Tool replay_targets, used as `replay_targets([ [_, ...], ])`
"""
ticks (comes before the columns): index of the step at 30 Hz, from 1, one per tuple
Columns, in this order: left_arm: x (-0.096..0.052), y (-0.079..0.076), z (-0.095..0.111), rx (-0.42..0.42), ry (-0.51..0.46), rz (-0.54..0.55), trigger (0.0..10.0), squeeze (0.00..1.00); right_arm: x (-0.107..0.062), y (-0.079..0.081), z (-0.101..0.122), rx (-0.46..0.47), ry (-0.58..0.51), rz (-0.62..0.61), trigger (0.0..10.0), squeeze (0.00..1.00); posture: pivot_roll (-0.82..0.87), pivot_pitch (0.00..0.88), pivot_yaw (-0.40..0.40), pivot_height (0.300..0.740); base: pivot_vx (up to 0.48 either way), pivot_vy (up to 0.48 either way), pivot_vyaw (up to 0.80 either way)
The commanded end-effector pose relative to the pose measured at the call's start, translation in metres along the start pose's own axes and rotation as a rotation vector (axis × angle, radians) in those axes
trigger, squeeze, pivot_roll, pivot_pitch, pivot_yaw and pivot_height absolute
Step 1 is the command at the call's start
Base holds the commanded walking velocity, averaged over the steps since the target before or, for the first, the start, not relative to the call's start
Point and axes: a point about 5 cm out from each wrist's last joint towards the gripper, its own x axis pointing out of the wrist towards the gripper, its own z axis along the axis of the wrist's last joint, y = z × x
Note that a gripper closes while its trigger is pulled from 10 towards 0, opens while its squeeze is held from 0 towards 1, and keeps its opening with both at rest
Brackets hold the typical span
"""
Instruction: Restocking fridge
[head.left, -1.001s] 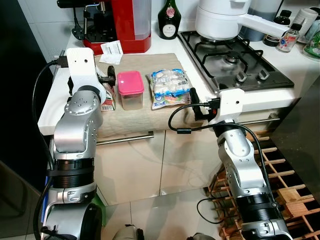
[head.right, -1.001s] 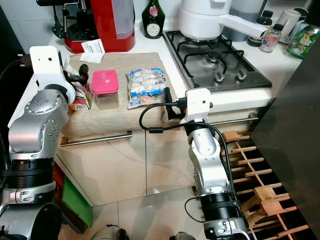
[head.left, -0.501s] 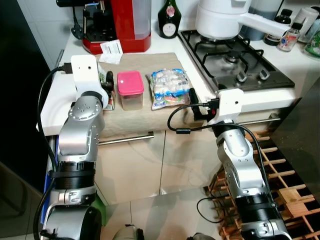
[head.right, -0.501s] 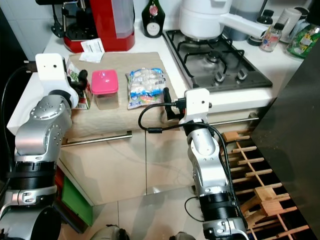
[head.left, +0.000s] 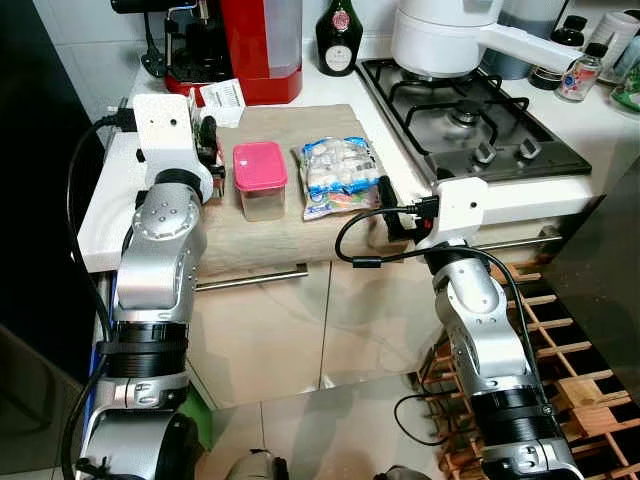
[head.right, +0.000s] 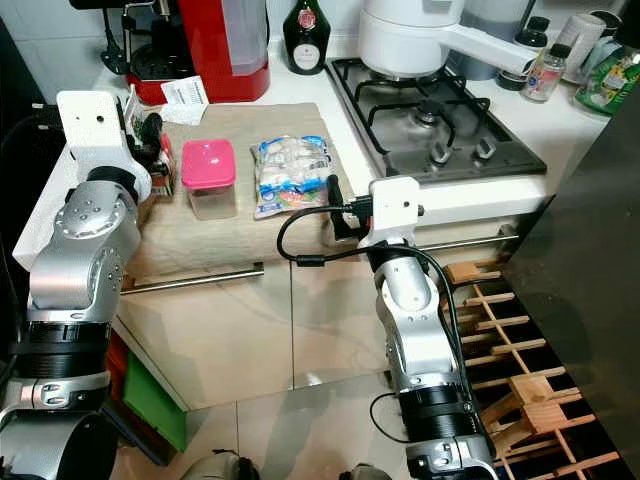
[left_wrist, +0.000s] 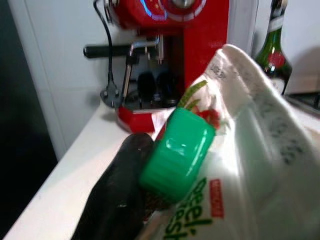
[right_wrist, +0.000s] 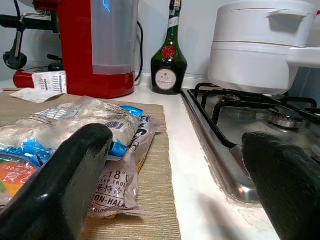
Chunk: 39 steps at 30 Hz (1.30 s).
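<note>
The right gripper (right_wrist: 170, 185) hovers at the counter's front edge, its fingers (right_wrist: 55, 175) spread wide and holding nothing, just in front of a bag of frozen food (head.left: 338, 176) lying on a tan mat (head.left: 275, 215). To that bag's left stands a tub with a pink lid (head.left: 260, 168). Further left, the left gripper (head.left: 207, 140) is raised over the mat's left end, clamped on a white pouch with a green cap (left_wrist: 177, 152). Behind stand a red coffee machine (head.left: 250, 45), a dark bottle (head.left: 339, 40), and a white pot (head.left: 440, 35) on the stove (head.left: 470, 120).
</note>
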Motion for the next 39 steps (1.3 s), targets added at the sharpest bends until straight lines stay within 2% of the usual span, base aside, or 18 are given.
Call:
replay_targets([
  [1,-0.003,0.001,0.007,-0.011,-0.049,-0.009,0.0,0.0,0.003,-0.003,0.007,0.0,-0.035,-0.016,10.0,0.0,-0.08,0.0,0.024,0.716,0.0,0.0,0.0],
  [8,-0.013,-0.001,0.014,-0.087,-0.145,-0.026,0.0,0.0,0.003,-0.002,0.007,0.001,-0.034,-0.014,10.0,0.0,-0.08,0.0,0.024,0.716,0.0,0.0,0.0],
  [15,-0.016,-0.007,0.011,-0.084,-0.155,-0.052,0.0,0.0,0.005,-0.001,0.006,0.002,-0.033,-0.004,10.0,0.0,-0.07,0.0,0.014,0.716,0.0,0.0,0.0],
  [23,-0.015,-0.006,0.007,-0.092,-0.142,-0.053,0.0,0.0,0.007,0.001,0.006,0.004,-0.035,0.0,10.0,0.0,-0.07,0.0,0.018,0.716,0.0,0.0,0.0],
  [24,-0.015,-0.006,0.008,-0.075,-0.145,-0.057,1.6,0.0,0.007,0.0,0.006,0.004,-0.036,-0.003,10.0,0.0,-0.07,0.0,0.018,0.716,0.0,0.0,0.0],
  [25,-0.015,-0.007,0.008,-0.053,-0.147,-0.062,4.3,0.0,0.007,0.0,0.006,0.004,-0.038,-0.005,10.0,0.0,-0.07,0.0,0.019,0.716,0.0,0.0,0.0],
  [26,-0.015,-0.007,0.008,-0.045,-0.156,-0.059,10.0,0.0,0.007,-0.001,0.007,0.004,-0.04,-0.007,10.0,0.0,-0.07,0.0,0.019,0.716,0.0,0.0,0.0],
  [33,-0.017,-0.01,0.011,-0.01,-0.189,-0.055,10.0,0.0,0.007,0.0,0.009,0.03,-0.056,-0.003,10.0,0.0,-0.07,0.0,0.019,0.716,0.0,0.0,0.0],
  [35,-0.016,-0.009,0.008,0.034,-0.178,-0.038,10.0,0.0,0.007,0.002,0.012,0.093,-0.077,0.03,10.0,0.0,-0.07,0.0,0.019,0.716,-0.148,0.0,0.0],
  [39,-0.017,-0.008,0.004,0.048,-0.167,-0.019,10.0,0.0,0.008,0.0,0.014,0.086,-0.073,0.037,10.0,0.0,-0.07,0.0,0.019,0.716,-0.367,0.0,0.0],
])
